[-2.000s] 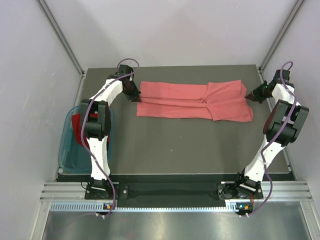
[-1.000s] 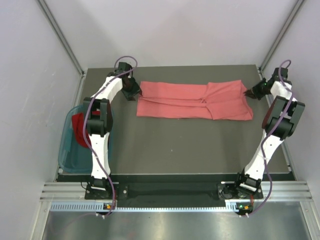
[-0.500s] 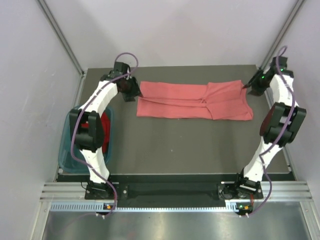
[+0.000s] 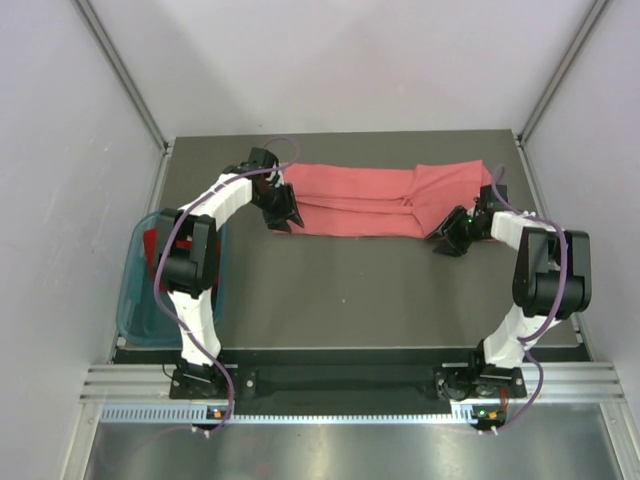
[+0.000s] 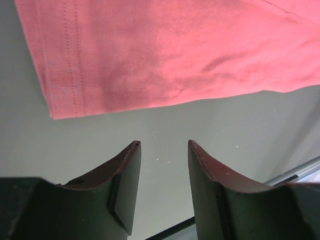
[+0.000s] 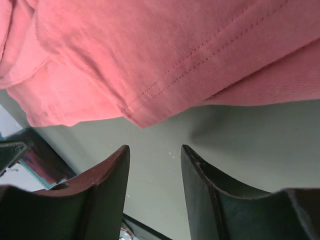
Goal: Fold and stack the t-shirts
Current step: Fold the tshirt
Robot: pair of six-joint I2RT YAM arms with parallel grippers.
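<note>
Hovering half-open and empty, your left fingers (image 5: 125,185) and right fingers (image 6: 107,185) sit just beside the near edge of the long salmon-pink cloth t-shirt (image 4: 370,195), which lies flat on the grey tabletop (image 4: 350,290), seemingly poised to pinch that edge for another fold.

**A boxed-in robot bench in a lab, not a home**

Standing here, I take this for a robotics lab test cell. Plain white panels (image 4: 60,150) close off the left, back and right sides, and bare metal posts (image 4: 120,70) run along the corners where they meet. The dark table (image 4: 350,290) is a flat, matte work slab. A ribbed aluminium rail (image 4: 340,385) runs along its near edge, and two white-and-black machines are bolted there, the left arm (image 4: 215,200) and the right arm (image 4: 540,270). Purple cable (image 4: 288,143) loops loose along each of them, and small indicator lights (image 4: 484,412) glow by the right base. The only household things are a salmon-pink t-shirt (image 4: 380,200) on the slab and a teal plastic basket (image 4: 130,310) with red cloth in it at its left edge.
</note>
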